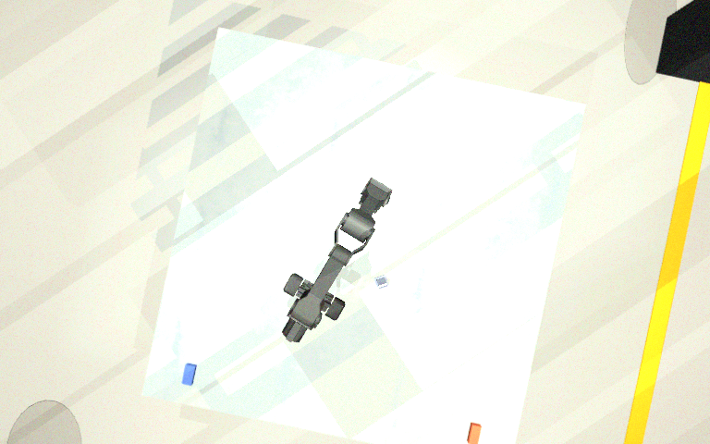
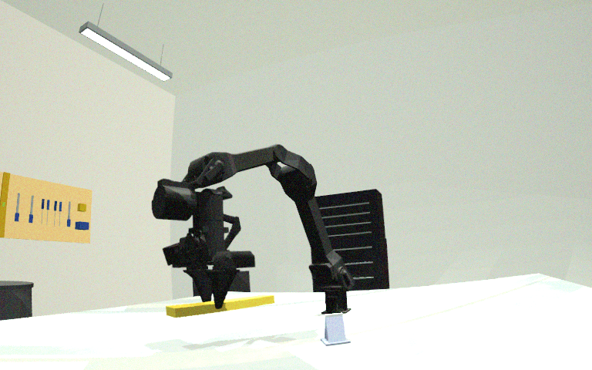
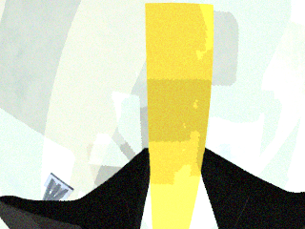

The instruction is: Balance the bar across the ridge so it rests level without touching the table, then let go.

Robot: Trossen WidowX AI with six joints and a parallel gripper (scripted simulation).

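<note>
The yellow bar point(image 2: 250, 301) point(image 3: 178, 110) is gripped between both fingertips and held above the table, roughly level, its shadow on the table beneath in the exterior view. My gripper point(image 2: 212, 304) point(image 3: 174, 154) is shut on the bar and points down. In the top view the arm hides the bar. The small pale blue-grey ridge point(image 1: 381, 281) point(image 2: 334, 329) point(image 3: 56, 188) stands upright on its flat base, narrowing upward. It is right of the gripper in the top and exterior views and at the lower left of the wrist view, partly hidden by a finger. The bar and ridge are apart.
A blue block point(image 1: 189, 374) lies near the table's lower left corner in the top view. An orange block point(image 1: 473, 433) lies near the lower right edge. In the exterior view the arm's base point(image 2: 336, 301) shows just above the ridge, and a black drawer cabinet point(image 2: 358, 255) stands behind.
</note>
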